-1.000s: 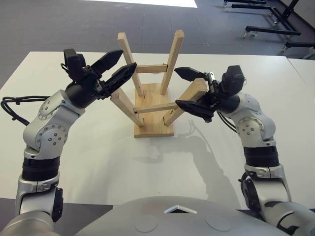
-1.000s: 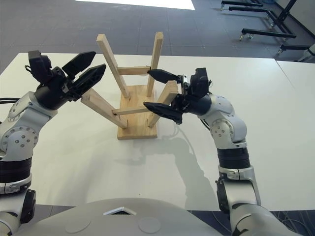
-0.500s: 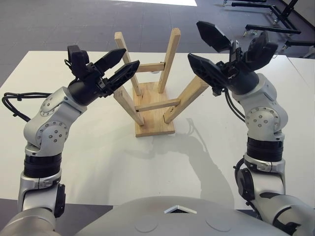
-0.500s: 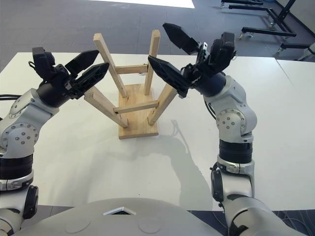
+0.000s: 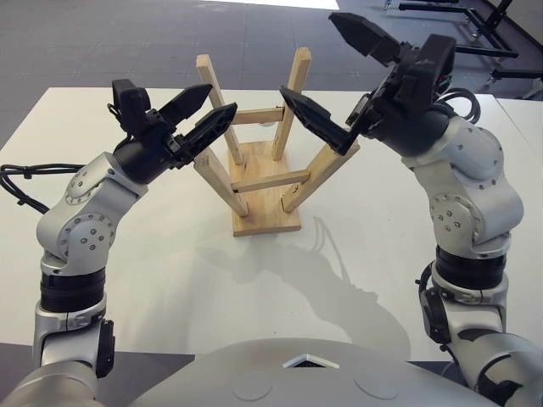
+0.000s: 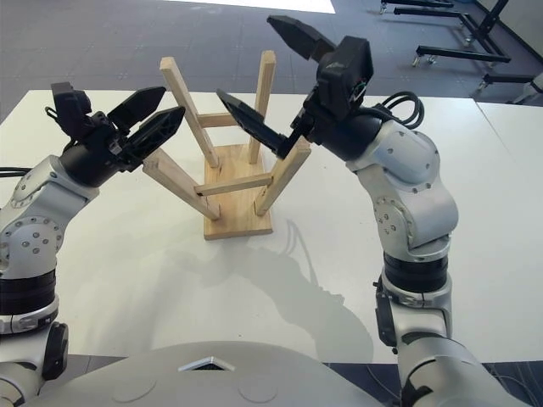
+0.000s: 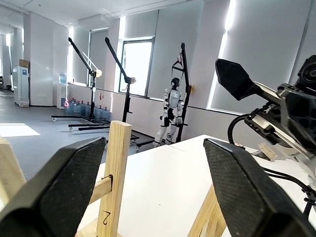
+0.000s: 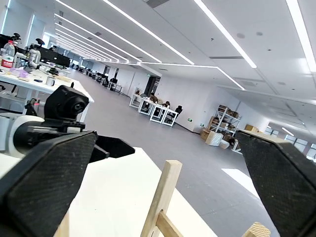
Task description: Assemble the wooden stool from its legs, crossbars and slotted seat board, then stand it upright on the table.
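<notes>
Seeing stool (image 5: 263, 182) upside down mid-table (image 5: 170, 280), seat board (image 5: 267, 222) flat on the table, legs (image 5: 295, 93) pointing up. Left gripper (image 5: 219, 98) spread open, holding nothing, just beside near-left leg (image 5: 219, 182) tip. Right gripper (image 5: 309, 52) spread wide, empty, raised over near-right leg (image 5: 318, 176).

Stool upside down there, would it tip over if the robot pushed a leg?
Probably not easily: the stool rests on its flat seat board, a wide base on the table. It looks stiff, since crossbars tie the legs. Pushed low, it would likely slide.
</notes>
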{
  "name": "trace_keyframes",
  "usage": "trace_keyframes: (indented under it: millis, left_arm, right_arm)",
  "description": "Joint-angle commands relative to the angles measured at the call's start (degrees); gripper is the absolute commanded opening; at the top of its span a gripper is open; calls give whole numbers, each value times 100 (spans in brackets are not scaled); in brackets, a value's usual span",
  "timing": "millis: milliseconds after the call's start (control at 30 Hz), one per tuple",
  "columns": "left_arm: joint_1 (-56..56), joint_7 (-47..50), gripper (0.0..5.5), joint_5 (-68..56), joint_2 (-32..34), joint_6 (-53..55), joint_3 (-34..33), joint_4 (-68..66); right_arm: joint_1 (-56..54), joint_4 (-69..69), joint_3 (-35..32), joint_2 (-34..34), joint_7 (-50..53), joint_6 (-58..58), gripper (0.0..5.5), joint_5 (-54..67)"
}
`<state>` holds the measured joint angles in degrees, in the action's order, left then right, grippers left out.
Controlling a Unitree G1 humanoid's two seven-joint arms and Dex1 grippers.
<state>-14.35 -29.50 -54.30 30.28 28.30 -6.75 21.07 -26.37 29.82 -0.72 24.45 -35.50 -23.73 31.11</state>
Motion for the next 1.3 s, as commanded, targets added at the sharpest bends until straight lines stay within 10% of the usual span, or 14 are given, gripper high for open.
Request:
trace_keyframes:
  millis: [33,1300]
  left_arm:
    - [-91,296,364,241,-157,100,-68,-64]
    - [-350,1217,364,-370,28,1140,-1317,-8]
  right_arm:
    - [-227,198,-165,169,30,-401,517,376]
    - [66,1631,3437,1147,1088,-1059,517,-5317]
